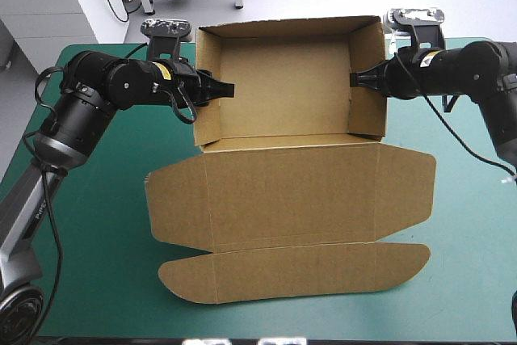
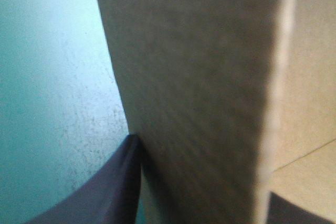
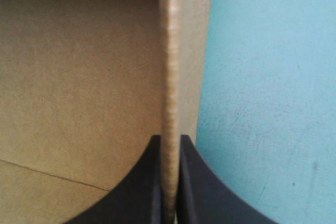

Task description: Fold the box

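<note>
Box (image 1: 283, 90), tray between the arms: left gripper (image 1: 226, 87) and right gripper (image 1: 357, 79) each pinch the nearer side wall, lid hanging down toward the table's near edge.

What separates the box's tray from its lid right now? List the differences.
The tray has its walls raised; the lid hangs sloping down from it. The left gripper and right gripper clamp the tray's side walls; nothing touches the lid. Both are one brown board.
</note>
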